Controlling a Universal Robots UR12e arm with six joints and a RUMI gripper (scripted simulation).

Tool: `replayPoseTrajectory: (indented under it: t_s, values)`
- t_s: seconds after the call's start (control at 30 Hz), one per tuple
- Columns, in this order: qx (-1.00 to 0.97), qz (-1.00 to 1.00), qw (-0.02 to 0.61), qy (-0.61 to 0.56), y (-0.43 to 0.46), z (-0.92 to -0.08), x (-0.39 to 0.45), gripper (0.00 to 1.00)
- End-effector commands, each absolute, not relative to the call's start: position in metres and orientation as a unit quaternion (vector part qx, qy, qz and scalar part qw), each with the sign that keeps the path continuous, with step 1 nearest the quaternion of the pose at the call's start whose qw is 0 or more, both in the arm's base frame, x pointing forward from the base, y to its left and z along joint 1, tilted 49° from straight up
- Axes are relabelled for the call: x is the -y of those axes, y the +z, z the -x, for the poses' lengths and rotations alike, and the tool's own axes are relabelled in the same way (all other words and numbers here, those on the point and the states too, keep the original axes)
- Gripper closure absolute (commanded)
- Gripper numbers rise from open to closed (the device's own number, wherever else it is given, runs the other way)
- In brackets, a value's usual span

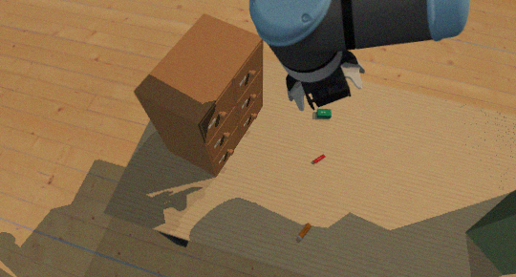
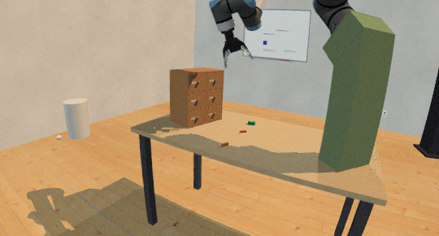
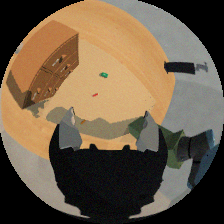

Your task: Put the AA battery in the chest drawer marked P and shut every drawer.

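Six drawers (image 1: pixel 232 112) (image 2: pixel 206 98) (image 3: pixel 55 70), labels too small.

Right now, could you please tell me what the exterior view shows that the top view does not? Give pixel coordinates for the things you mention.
Only the exterior view: a whiteboard (image 2: pixel 298 33) on the wall and a white cylinder (image 2: pixel 77 119) on the floor.
Only the top view: nothing I can name with certainty.
Both: the chest (image 1: pixel 191 73) (image 2: pixel 179 96), the open end effector (image 1: pixel 330 89) (image 2: pixel 238 61) and a green item (image 1: pixel 324 114) (image 2: pixel 251 123).

The arm (image 1: pixel 387 17) (image 2: pixel 240 6) reaches out above the table, its wrist (image 1: pixel 311 58) (image 2: pixel 224 24) bent so the gripper (image 1: pixel 330 96) (image 2: pixel 238 63) (image 3: pixel 109 109) hangs pointing down, well above the table. The fingers (image 1: pixel 296 96) (image 2: pixel 226 59) stand wide open with nothing between them.
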State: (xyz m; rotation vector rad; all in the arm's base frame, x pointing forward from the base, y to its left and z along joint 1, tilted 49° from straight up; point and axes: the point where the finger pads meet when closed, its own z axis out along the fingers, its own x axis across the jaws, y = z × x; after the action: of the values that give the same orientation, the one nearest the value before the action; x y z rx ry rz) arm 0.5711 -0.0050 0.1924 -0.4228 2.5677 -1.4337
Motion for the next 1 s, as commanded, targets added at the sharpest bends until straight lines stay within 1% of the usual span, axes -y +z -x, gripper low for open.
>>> replayPoseTrajectory:
  t_s: [0.0, 0.63, 0.77, 0.9, 0.93, 0.97]
  values:
    - [-0.861, 0.142, 0.086, -0.481, 0.193, -0.571, 0.005, 0.00]
    - [-0.863, 0.139, 0.089, -0.477, 0.192, -0.570, 0.006, 0.00]
    - [-0.881, 0.113, 0.119, -0.443, 0.186, -0.560, 0.015, 0.00]
    - [-0.904, 0.068, 0.182, -0.380, 0.180, -0.545, 0.025, 0.00]
    - [-0.904, 0.068, 0.182, -0.380, 0.180, -0.545, 0.025, 0.00]
    - [-0.908, 0.056, 0.201, -0.363, 0.180, -0.542, 0.026, 0.00]
